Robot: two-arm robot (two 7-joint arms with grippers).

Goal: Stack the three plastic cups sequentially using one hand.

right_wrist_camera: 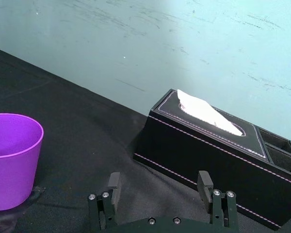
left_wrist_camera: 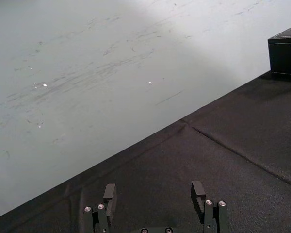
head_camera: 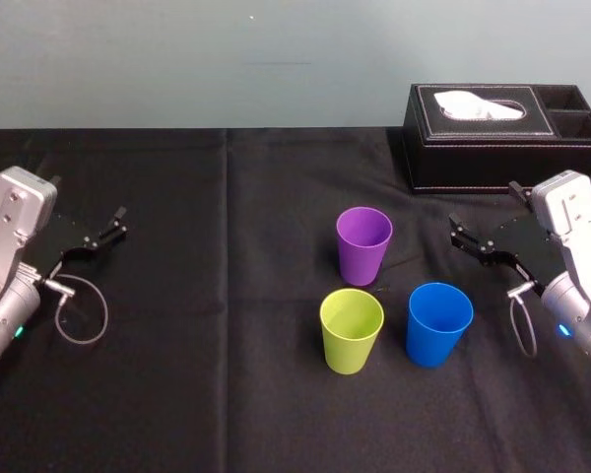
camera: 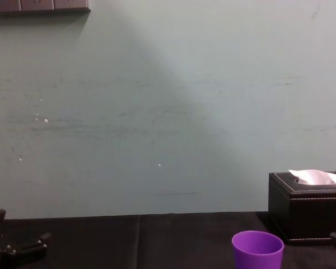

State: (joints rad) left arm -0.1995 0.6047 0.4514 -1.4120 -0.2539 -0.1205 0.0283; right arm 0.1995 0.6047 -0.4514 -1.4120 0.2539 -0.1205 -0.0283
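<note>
Purple cup [head_camera: 363, 244], green cup [head_camera: 351, 330], blue cup [head_camera: 438, 323] upright, apart, on table [head_camera: 197, 394]. Right gripper [head_camera: 463, 236] released, empty, hovers right of purple cup; left gripper [head_camera: 117, 223] released, idle far left. Best, likely: right gripper pinches one cup's wall at rim, lifts straight, lowers centred into neighbour.

The head view looks down over the table [head_camera: 177, 394]; the low chest view faces the wall [camera: 157, 112], sharing the purple cup [camera: 257, 250] and tissue box [camera: 308, 216] with the right wrist view.
</note>
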